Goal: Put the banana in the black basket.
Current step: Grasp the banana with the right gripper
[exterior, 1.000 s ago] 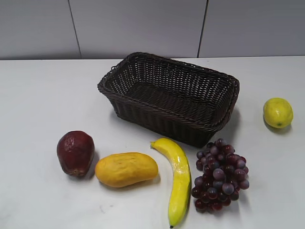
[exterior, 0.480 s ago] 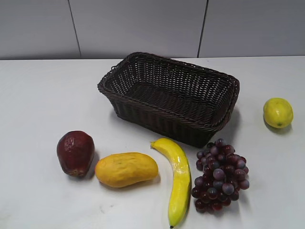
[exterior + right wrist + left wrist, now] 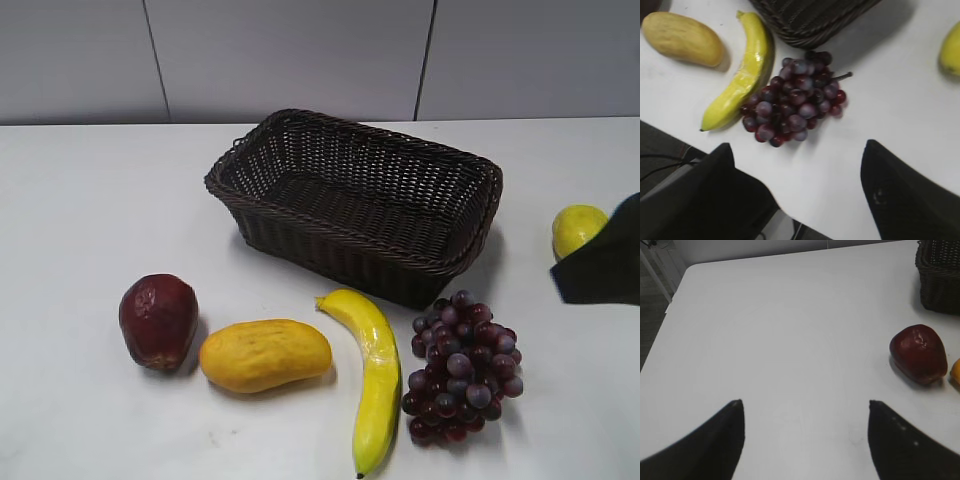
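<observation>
The banana (image 3: 372,378) lies on the white table in front of the black basket (image 3: 300,232), between a yellow-orange oval fruit and a grape bunch. It also shows in the right wrist view (image 3: 742,75), up left of my right gripper (image 3: 797,152), which is open and empty above bare table near the front edge. Part of the right arm (image 3: 608,262) enters the exterior view at the right edge. The basket is empty. Its corner shows in the left wrist view (image 3: 940,275). My left gripper (image 3: 806,407) is open and empty over bare table far left.
A dark red fruit (image 3: 158,320) and the yellow-orange oval fruit (image 3: 265,354) lie left of the banana. The purple grape bunch (image 3: 462,366) touches its right side. A lemon (image 3: 575,228) sits at the right, partly behind the arm. The table's left edge (image 3: 670,310) is near.
The right arm has come into the exterior view at the right edge and now covers part of the lemon. The fruits and basket have not moved.
</observation>
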Robot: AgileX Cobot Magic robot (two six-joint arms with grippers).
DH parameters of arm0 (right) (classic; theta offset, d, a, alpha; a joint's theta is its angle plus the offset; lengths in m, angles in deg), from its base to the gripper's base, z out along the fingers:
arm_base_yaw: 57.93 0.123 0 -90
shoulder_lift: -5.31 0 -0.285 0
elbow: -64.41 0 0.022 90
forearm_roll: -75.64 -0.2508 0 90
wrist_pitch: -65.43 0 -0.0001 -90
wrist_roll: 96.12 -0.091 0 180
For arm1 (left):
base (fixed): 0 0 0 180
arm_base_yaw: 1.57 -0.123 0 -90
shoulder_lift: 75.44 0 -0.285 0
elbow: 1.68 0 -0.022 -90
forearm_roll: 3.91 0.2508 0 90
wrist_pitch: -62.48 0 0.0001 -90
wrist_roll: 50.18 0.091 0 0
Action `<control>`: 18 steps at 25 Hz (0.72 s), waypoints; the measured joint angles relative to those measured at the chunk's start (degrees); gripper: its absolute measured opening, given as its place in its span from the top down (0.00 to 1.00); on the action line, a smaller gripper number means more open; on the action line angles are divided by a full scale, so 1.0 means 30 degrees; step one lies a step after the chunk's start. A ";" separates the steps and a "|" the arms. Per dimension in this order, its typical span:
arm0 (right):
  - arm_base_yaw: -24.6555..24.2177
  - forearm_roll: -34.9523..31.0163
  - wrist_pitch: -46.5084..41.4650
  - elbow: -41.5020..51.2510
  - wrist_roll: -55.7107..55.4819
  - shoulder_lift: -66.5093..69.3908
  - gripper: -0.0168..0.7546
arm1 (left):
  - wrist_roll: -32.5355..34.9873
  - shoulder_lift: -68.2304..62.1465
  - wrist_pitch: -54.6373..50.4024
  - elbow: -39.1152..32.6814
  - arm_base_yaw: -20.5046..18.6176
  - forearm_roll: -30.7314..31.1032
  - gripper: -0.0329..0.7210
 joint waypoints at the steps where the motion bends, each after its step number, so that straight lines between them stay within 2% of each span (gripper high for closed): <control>1: 0.0539 -0.0291 0.0185 0.0000 0.0000 0.0652 0.21 | 0.0000 0.0000 0.0000 0.0000 0.0000 0.0000 0.20; 6: 0.4741 -0.0293 0.2011 -0.0017 -0.1931 0.4286 0.21 | 0.0000 0.0000 0.0000 0.0000 0.0000 0.0000 0.20; 10: 0.7126 0.2086 0.4093 -0.0149 -0.6283 0.6998 0.21 | 0.0000 0.0000 0.0000 0.0000 0.0000 0.0000 0.20; 13: 0.7501 0.3676 0.4716 -0.0773 -0.8431 0.8891 0.21 | 0.0000 0.0000 0.0000 0.0000 0.0000 0.0000 0.20; 18: 0.7501 0.4823 0.4875 -0.2272 -0.9090 1.1491 0.21 | 0.0000 0.0000 0.0000 0.0000 0.0000 0.0000 0.20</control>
